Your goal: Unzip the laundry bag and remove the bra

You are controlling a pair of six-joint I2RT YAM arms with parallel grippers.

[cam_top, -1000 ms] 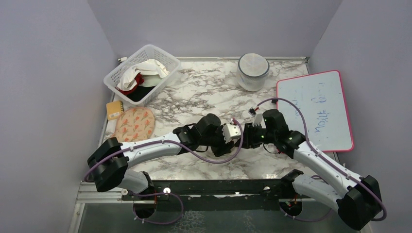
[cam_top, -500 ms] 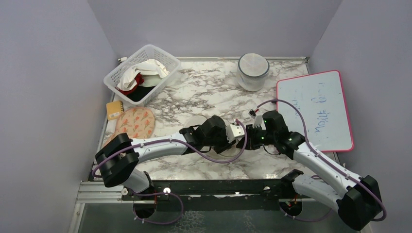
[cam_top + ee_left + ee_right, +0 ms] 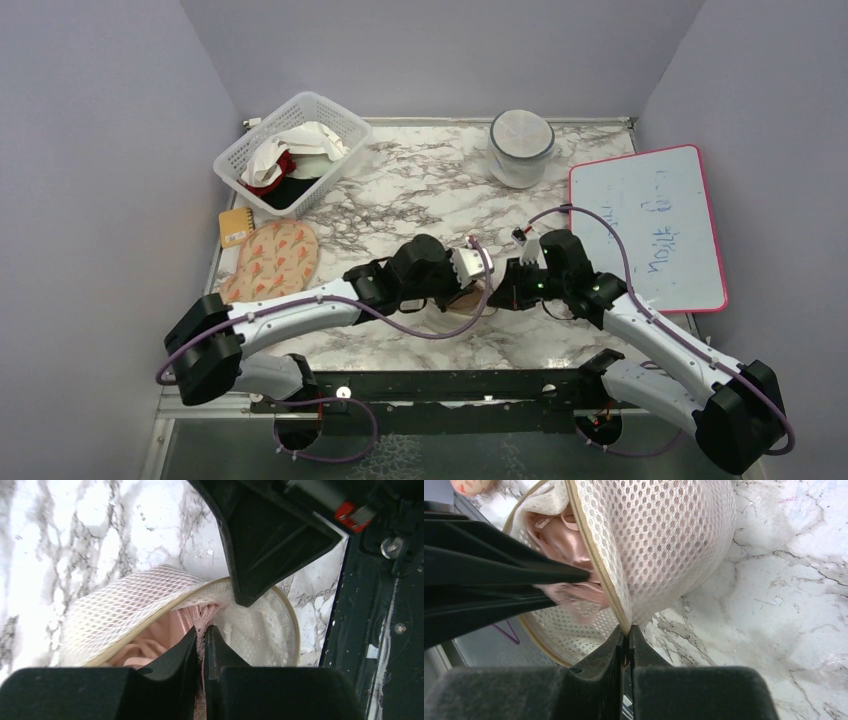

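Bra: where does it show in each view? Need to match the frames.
Top external: partly visible, between both grippers mid-picture.
Left wrist: bra lower centre, pinched in the left claw.
Right wrist: upper left, inside the bag mouth.
Shared landmark: tan zip edge of the laundry bag.

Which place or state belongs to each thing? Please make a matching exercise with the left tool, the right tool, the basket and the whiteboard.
Column A
1. left tool
2. right tool
3. basket
4. whiteboard

Column B
a. lying at the right, pink-framed
b. shut on the zip edge of the bag
c. at the far left, holding clothes
d. shut on the bra

Pairs: 1-d, 2-b, 3-c, 4-a
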